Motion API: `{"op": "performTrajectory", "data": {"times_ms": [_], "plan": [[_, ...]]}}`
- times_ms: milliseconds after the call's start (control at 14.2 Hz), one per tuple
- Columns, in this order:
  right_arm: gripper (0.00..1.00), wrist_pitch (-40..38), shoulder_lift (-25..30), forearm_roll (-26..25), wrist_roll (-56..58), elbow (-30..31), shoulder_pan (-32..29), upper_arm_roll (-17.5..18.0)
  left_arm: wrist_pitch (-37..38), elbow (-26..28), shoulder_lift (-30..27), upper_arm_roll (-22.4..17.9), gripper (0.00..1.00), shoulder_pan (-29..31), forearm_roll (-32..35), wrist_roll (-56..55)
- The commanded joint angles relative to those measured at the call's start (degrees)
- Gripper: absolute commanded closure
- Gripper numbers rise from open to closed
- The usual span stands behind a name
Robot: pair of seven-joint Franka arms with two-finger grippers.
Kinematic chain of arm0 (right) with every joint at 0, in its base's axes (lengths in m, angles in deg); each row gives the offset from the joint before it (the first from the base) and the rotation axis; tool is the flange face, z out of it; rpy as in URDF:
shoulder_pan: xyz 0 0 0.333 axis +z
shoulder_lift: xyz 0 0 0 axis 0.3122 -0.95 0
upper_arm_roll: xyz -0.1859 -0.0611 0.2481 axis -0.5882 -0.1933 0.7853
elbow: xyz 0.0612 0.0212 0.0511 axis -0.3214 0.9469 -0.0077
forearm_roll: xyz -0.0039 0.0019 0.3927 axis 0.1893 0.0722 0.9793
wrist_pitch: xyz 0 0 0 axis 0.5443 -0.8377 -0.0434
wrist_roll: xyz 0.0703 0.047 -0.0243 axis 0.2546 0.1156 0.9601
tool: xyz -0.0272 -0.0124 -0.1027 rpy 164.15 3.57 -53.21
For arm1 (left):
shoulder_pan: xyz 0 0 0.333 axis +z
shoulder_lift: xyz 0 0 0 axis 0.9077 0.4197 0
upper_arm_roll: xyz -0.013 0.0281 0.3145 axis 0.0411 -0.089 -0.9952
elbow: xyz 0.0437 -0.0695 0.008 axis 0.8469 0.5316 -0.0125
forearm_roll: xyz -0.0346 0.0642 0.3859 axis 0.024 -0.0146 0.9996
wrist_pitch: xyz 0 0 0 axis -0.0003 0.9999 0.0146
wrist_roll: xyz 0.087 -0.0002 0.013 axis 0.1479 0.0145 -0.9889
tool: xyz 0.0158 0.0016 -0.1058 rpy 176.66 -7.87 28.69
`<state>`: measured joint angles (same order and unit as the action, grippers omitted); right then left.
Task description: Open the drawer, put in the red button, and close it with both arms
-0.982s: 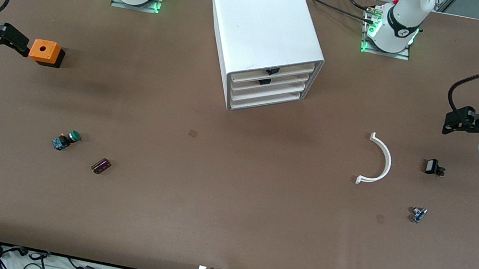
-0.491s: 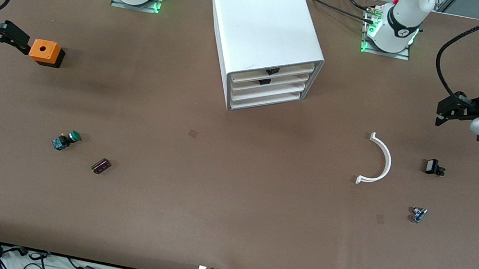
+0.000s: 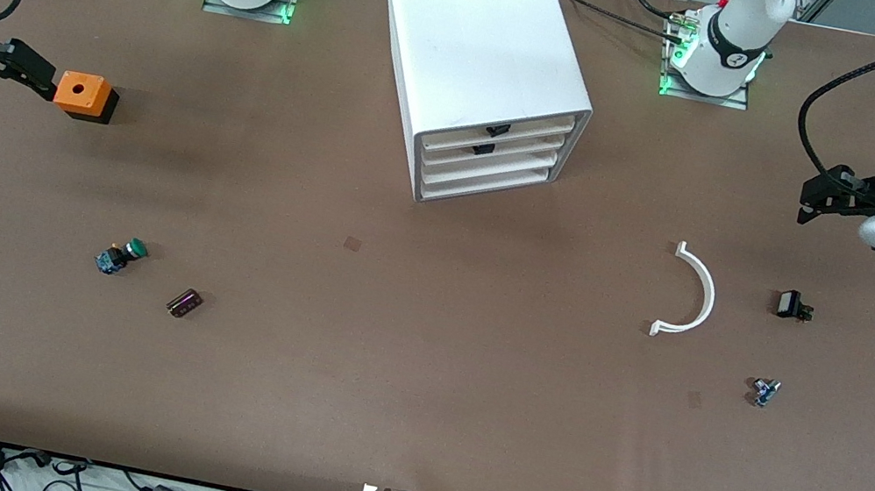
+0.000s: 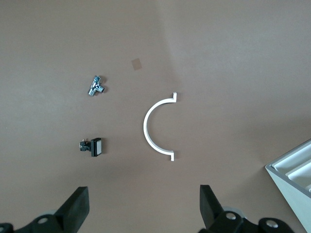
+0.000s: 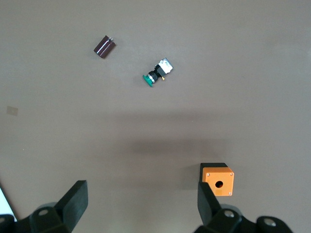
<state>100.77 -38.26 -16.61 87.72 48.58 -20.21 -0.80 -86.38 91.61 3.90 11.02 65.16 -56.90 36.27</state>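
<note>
Front view: left gripper (image 3: 808, 201) has shifted slightly at the same height, fingers spread, empty. Right gripper (image 3: 30, 75), spread, waits beside the orange box (image 3: 81, 93). Cabinet (image 3: 482, 57) drawers shut; no red button visible, possibly inside.

Even, bright overhead light; soft blurred shadows fall on the brown table (image 3: 414, 384); all views sharp, no glare.
</note>
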Motion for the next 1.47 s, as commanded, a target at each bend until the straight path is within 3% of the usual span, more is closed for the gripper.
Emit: {"op": "performTrajectory", "data": {"times_ms": [0, 1404], "plan": [[0.0, 1.2, 2.1, 0.5, 0.0, 2.1, 0.4, -0.4, 1.3, -1.2, 0.2, -0.3, 0.0, -0.1, 0.7, 1.0], [0.0, 0.4, 3.3, 0.4, 0.8, 2.6, 0.4, -0.2, 1.8, -2.3, 1.5, -0.3, 0.0, 0.6, 0.6, 1.6]]}}
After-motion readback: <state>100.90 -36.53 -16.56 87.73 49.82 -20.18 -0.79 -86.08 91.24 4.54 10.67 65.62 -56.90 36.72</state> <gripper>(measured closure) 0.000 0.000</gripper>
